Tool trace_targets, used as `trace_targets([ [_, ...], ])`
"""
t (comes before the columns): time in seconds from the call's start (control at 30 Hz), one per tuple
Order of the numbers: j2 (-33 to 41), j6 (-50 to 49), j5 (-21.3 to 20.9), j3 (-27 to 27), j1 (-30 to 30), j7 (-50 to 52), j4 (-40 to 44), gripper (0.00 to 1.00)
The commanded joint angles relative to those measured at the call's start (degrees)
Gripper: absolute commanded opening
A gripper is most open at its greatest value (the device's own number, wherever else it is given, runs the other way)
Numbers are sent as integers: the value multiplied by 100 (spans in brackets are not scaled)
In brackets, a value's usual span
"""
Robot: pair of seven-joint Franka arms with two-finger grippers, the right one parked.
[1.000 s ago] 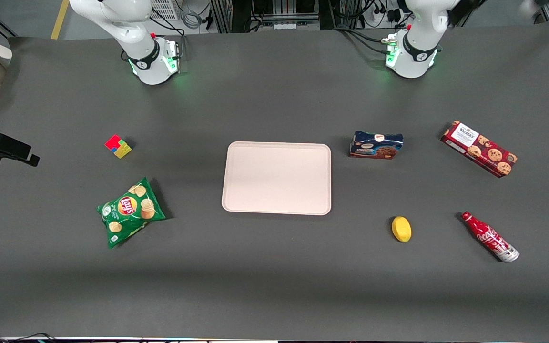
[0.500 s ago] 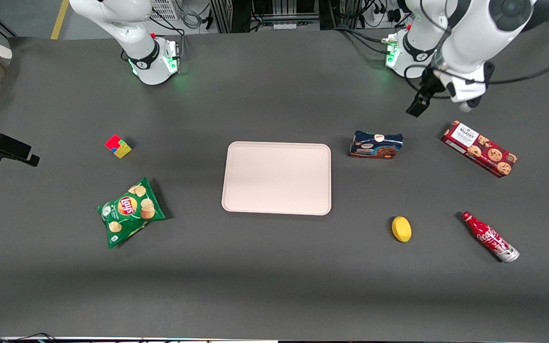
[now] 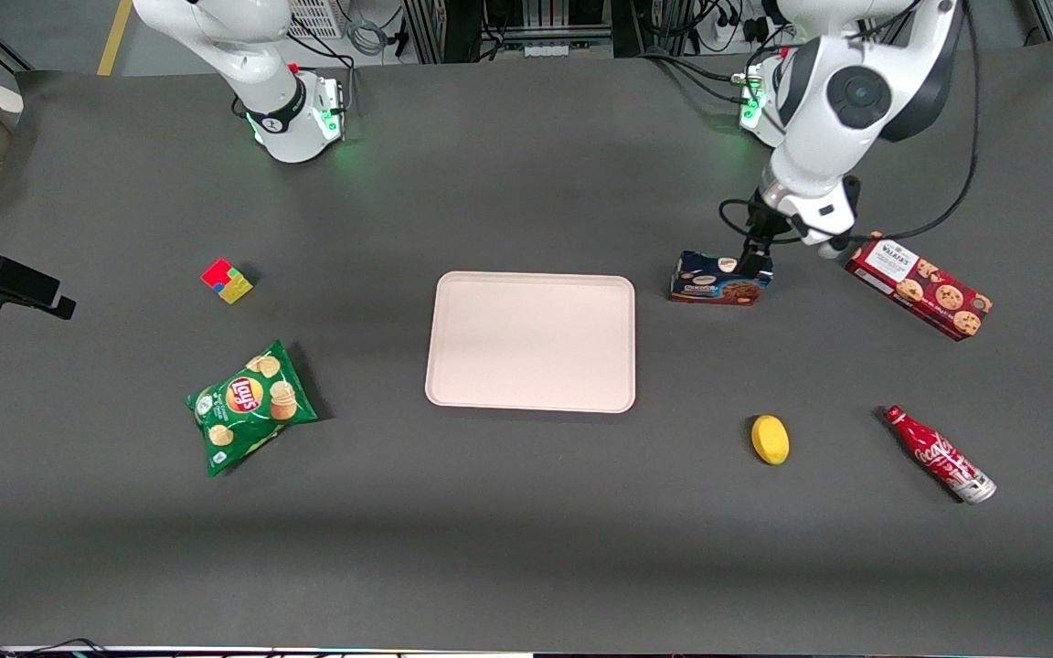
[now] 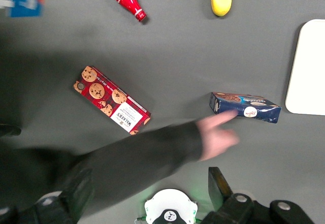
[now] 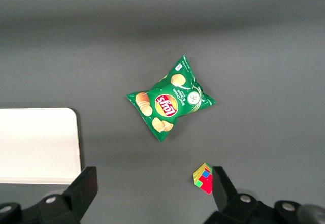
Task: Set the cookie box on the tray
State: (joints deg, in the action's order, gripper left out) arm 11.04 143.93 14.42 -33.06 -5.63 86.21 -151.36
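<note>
The gripper [image 3: 753, 258] hangs over the cookie box [image 3: 721, 279], at the end of the box toward the working arm's end of the table. Whether it touches the box cannot be told from the front view. In the left wrist view its two fingers [image 4: 217, 181] stand wide apart with nothing between them, so it is released.

The cookie box lies on the table [image 3: 526, 548], not on the tray [image 3: 534, 343]. It sits near the tray but apart from it, beside the tray's short edge toward the working arm's end and level with the tray's edge farther from the front camera. Its dark blue face with the brown band is turned up toward that camera. The tray lies flat in the middle of the table with nothing on it.

A red box [image 3: 918, 285] lies at a slant farther toward the working arm's end, apart from the cookie box. A lemon [image 3: 770, 440] and a red bottle [image 3: 940, 455], the bottle lying on its side, are nearer the front camera. Toward the parked arm's end lie a green chip bag [image 3: 249, 406] and a coloured cube [image 3: 226, 281], well apart from the tray.
</note>
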Motion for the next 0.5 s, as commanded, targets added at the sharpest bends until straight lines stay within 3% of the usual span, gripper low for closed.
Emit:
trace_targets([
  [0.0,-180,617,17,-69,44,212,-280,100],
  [0.33,-708,1365,-10,-60,26,212,-297,100],
  [0.47,-893,1646,-27,-51,18,203,-324,91],
])
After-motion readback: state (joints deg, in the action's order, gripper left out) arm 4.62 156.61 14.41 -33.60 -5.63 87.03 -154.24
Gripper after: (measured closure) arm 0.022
